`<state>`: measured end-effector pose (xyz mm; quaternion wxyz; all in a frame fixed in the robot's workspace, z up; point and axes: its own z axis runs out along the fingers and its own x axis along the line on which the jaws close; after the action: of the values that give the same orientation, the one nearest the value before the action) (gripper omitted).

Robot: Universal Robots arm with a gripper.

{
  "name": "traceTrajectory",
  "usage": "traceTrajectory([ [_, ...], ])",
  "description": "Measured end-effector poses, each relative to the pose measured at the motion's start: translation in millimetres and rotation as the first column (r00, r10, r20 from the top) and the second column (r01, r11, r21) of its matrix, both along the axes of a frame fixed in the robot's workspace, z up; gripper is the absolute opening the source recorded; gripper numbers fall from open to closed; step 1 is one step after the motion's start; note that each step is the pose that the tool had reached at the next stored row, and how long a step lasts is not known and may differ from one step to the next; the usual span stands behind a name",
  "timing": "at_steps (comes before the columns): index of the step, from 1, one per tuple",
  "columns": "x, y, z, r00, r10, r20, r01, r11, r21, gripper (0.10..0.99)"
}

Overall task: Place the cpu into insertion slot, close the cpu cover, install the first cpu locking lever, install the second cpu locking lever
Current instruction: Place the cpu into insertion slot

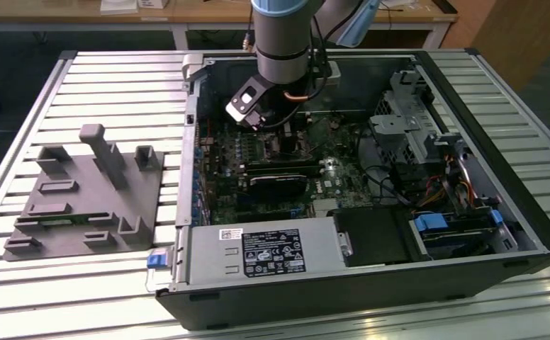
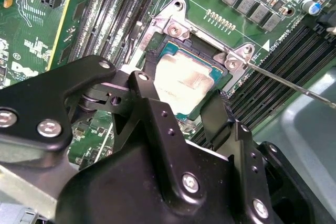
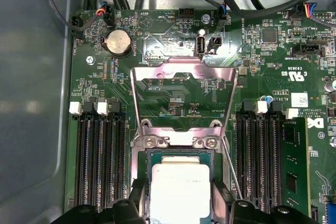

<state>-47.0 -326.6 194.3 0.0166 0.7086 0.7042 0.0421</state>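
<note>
- The grey fixture [image 1: 86, 191] sits on the bench [image 1: 114, 92] at 9 o'clock of the case [image 1: 351, 290] in the exterior view, well apart from the work.
- Toward 12 o'clock inside the case, the arm [image 1: 285, 42] reaches down to the board [image 1: 223, 177], with the gripper [image 1: 275, 131] just above it.
- Step one looks done. In both wrist views the cpu [image 3: 181, 187] lies flat in the slot [image 2: 207, 53], between two banks of memory slots [image 3: 100, 161].
- The cover [image 3: 181, 68] is not yet closed. It stands tilted up on its hinge, its window clear of the cpu.
- One thin lever [image 2: 294, 85] sticks out free beside the slot, not latched. I cannot make out a second lever. I judge three steps are left.
- The fingers [image 3: 137, 199] are spread a little wider than the cpu, one at each of two opposite edges, holding nothing. A slim dark gap seems to part each from the chip, though light contact cannot be ruled out.
</note>
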Motion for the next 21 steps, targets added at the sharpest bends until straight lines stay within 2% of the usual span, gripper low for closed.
traceTrajectory([
  [3, 0.0, 0.0, 2.2, 1.0, 0.0, 0.0001, 0.0, 1.0, 0.0, 0.612],
  [8, 0.0, 0.0, 12.3, 1.0, 0.0, 0.0, 0.0, 1.0, 0.0, 0.612],
  [18, 0.0, 0.0, 13.2, 1.0, 0.0, 0.0001, 0.0, 1.0, 0.0, 0.612],
  [20, 0.0, 0.0, 13.2, 1.0, 0.0, 0.0001, 0.0, 1.0, 0.0, 0.596],
  [21, 0.0, 0.0, 13.3, 1.0, 0.0, 0.0001, 0.0, 1.0, 0.0, 0.533],
])
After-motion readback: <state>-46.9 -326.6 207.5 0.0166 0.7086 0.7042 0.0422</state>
